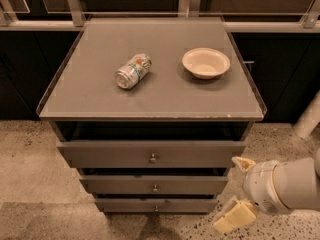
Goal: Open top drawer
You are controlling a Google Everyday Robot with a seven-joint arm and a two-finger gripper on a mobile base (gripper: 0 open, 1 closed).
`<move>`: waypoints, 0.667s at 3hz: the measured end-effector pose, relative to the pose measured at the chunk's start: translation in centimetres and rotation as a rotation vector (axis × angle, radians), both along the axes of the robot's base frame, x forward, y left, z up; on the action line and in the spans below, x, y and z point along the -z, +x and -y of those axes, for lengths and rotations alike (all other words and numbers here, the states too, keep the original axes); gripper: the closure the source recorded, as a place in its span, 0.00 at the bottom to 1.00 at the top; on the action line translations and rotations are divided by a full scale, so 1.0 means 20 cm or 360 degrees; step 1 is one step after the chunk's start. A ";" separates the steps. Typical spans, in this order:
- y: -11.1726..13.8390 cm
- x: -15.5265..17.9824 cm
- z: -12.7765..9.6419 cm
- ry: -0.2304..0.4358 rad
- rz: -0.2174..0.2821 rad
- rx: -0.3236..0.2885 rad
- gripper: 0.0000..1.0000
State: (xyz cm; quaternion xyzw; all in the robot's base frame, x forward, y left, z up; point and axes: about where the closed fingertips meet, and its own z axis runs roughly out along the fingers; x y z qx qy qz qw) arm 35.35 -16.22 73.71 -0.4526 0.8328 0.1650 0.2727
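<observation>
The top drawer (110, 154) is the widest grey-brown front of three, with a small round metal knob (152, 158) at its centre. A dark gap shows between its front and the cabinet top. My gripper (235, 194) is at the lower right, beside the drawers' right ends and below the knob's height. Its two cream fingers are spread apart, one (242, 163) near the top drawer's right corner, the other (234, 218) down by the floor. It holds nothing and is well to the right of the knob.
A crushed can (132, 71) lies on its side and a cream bowl (205, 62) stands on the cabinet top (90, 99). Two narrower drawers (120, 185) sit below the top one. Speckled floor surrounds the cabinet. A white post (311, 118) stands at the right.
</observation>
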 end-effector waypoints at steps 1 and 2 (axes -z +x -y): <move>0.12 0.09 0.00 0.0022 0.0057 0.0027 0.00; 0.31 0.21 -0.02 0.0095 0.0105 0.0029 0.00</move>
